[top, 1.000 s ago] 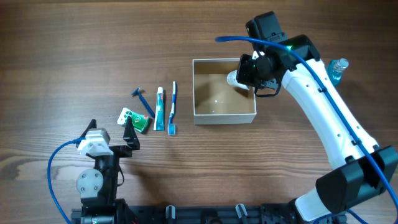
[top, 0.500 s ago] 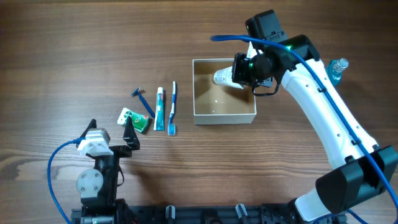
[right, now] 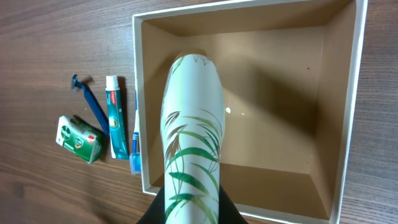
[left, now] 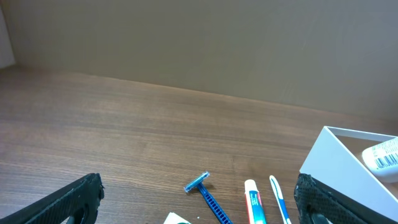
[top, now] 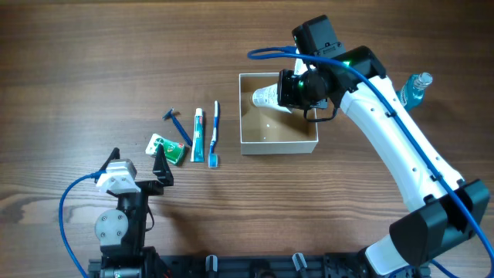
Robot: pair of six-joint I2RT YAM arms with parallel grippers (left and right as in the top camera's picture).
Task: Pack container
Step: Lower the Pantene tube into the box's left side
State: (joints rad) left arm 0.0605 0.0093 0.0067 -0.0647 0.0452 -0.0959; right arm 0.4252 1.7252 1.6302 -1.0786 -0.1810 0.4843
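Packing looks barely begun: container sits mid-counter, apparently empty, while the right gripper pinches a leaf-printed bottle over it. Razor, toothpaste, toothbrush and packet wait left; left gripper rests spread.

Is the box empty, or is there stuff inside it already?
Empty. The container shows a bare tan floor; the white leafy bottle is held over it by the right gripper.
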